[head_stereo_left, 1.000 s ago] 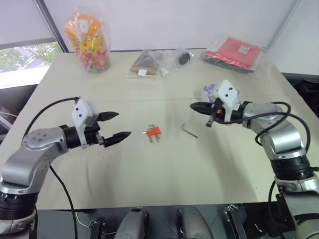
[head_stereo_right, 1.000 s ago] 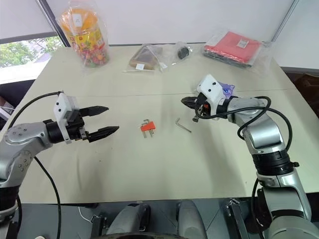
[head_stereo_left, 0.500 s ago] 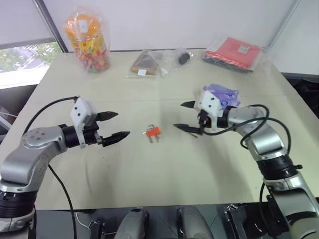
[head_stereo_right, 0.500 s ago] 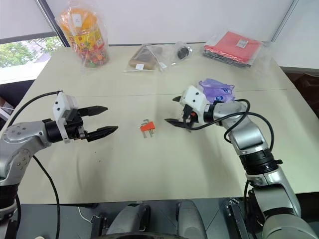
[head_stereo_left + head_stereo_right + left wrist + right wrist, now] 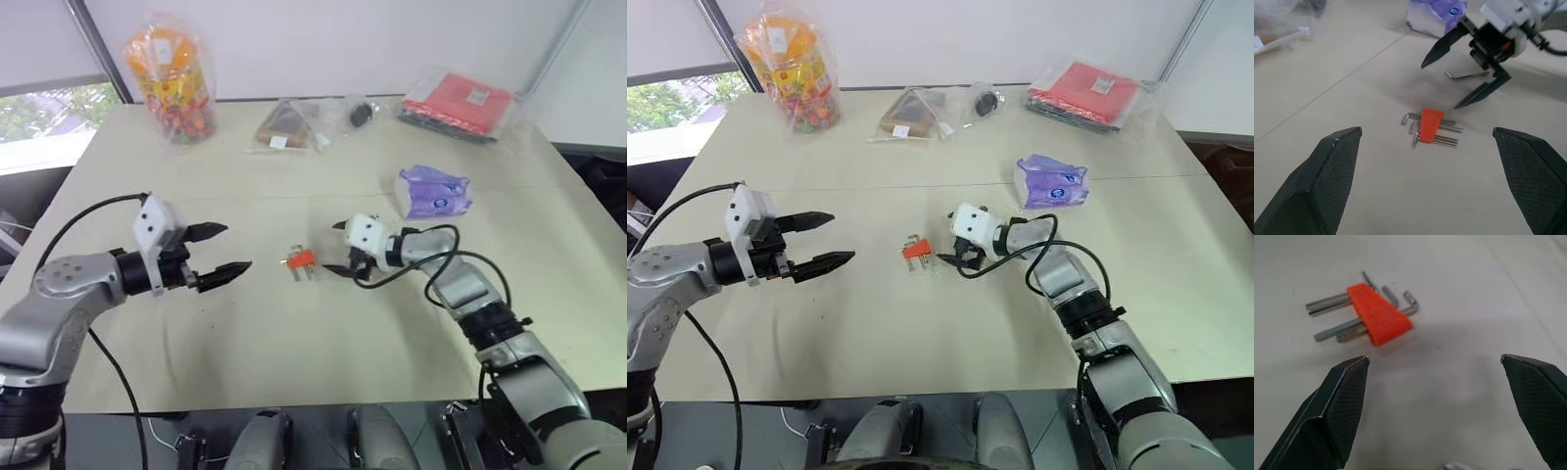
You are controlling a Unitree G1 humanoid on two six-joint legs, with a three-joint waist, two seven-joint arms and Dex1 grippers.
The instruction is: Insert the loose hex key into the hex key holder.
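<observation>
Right hand point(image 5: 340, 250) has swung down and in from the far right of the worktop point(image 5: 294, 338), and its fingers, pinched together a second ago, are now spread wide with nothing held. It sits low over the surface, just right of the hex key holder point(image 5: 302, 259), tips pointing at the red block. The loose hex key point(image 5: 1469, 75) hasn't budged: it lies flat on the worktop just right of the holder, and seen from the left wrist it sits back under the right hand, between the open fingers. My read is that the right hand is heading for the holder: the tips look to have run a touch past the key, and should go further left rather than pull back. Left hand point(image 5: 235, 248) hasn't moved, fingers apart and empty, waiting to the left of the holder. With the right arm out of the way, a purple packet point(image 5: 433, 190) now shows on the right; it carries a round blue mark, but the lettering is too small to read. The same goes for the white labels on the red packet point(image 5: 460, 98) and the brown packet point(image 5: 284, 125) at the far edge.
</observation>
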